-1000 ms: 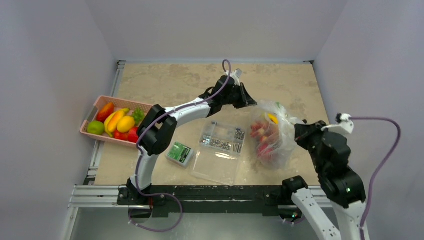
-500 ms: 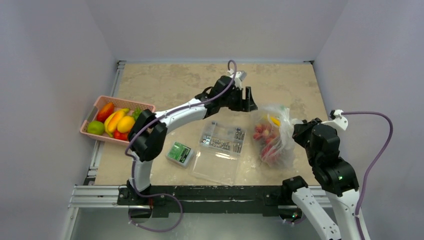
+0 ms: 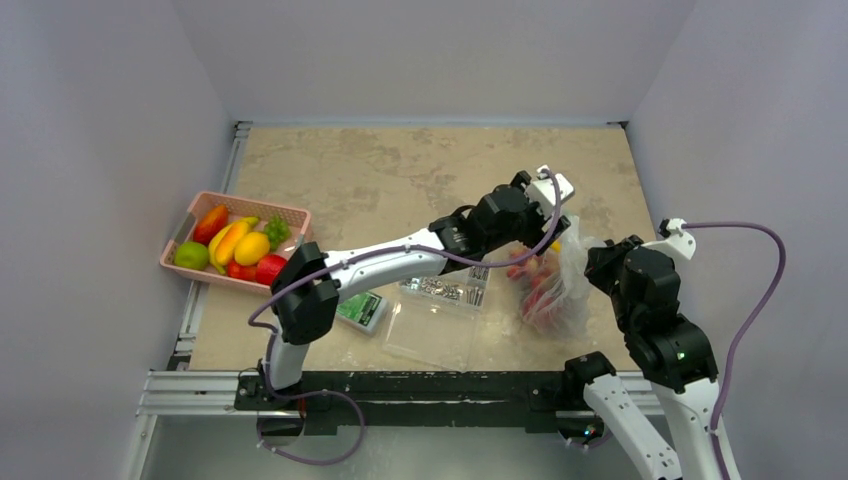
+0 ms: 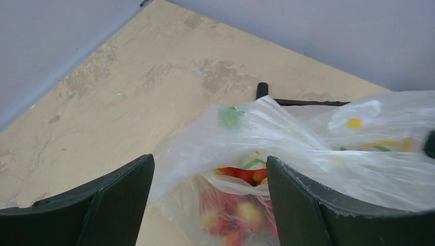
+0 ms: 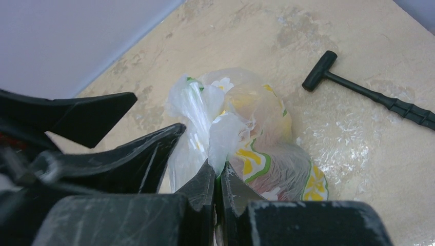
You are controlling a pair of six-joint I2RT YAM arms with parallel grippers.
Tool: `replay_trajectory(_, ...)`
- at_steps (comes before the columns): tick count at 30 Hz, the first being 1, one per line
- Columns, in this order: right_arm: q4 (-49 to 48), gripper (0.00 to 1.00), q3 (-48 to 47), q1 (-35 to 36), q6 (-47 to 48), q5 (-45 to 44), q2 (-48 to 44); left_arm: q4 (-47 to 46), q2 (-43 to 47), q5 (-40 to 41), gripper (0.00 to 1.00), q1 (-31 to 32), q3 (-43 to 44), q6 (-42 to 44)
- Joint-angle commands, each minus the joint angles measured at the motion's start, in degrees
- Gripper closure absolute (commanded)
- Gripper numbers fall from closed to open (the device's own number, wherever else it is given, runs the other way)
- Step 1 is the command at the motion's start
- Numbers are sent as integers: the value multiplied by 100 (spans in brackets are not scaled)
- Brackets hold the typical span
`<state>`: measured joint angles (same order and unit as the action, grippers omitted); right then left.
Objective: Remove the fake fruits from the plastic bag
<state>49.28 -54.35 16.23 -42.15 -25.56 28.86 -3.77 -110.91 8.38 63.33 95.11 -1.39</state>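
The plastic bag (image 3: 558, 285) lies crumpled at the table's right, see-through with yellow-green prints. Red and yellow fake fruits (image 3: 530, 283) show through it. My right gripper (image 3: 597, 262) is shut on a bunched top fold of the bag (image 5: 225, 128), which it pinches between its fingertips (image 5: 219, 166). My left gripper (image 3: 545, 225) hovers open just above the bag's mouth. In the left wrist view its fingers (image 4: 209, 161) straddle the bag (image 4: 287, 138), and the fruits (image 4: 241, 205) sit below, red pieces peeking through the opening. Nothing is held between its fingers.
A pink basket (image 3: 250, 201) holding other fruits stands at the left edge. A clear hard box (image 3: 440, 300) of metal parts and a green packet (image 3: 360, 305) lie near the front. A black long-handled tool (image 5: 369, 92) lies on the table beyond the bag.
My left gripper has opened and swung right, from behind the clear box to over the bag's mouth. The right gripper has kept its pinch on the bag, shifting only slightly.
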Motion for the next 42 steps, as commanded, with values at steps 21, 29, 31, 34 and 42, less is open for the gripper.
replay_trajectory(21, 111, 100, -179, 1, -303, -137, 29, 384, -653, -1046, 100, -1564, 995, -3700)
replay_trajectory(29, 197, 98, -283, 0, 24, -246, 242, -2935, -588, -2809, 100, -2037, -371, -6380)
replay_trajectory(31, 359, 88, -463, 2, 180, -234, 345, -3120, -582, -2940, 100, -1982, -478, -6510)
replay_trajectory(34, 509, 60, -830, 3, 499, -130, 398, -2955, -541, -3094, 100, -1935, -493, -6493)
replay_trajectory(42, 859, 11, -1750, -2, 1220, 451, 1354, -2094, -216, -3081, 100, -1830, -441, -5912)
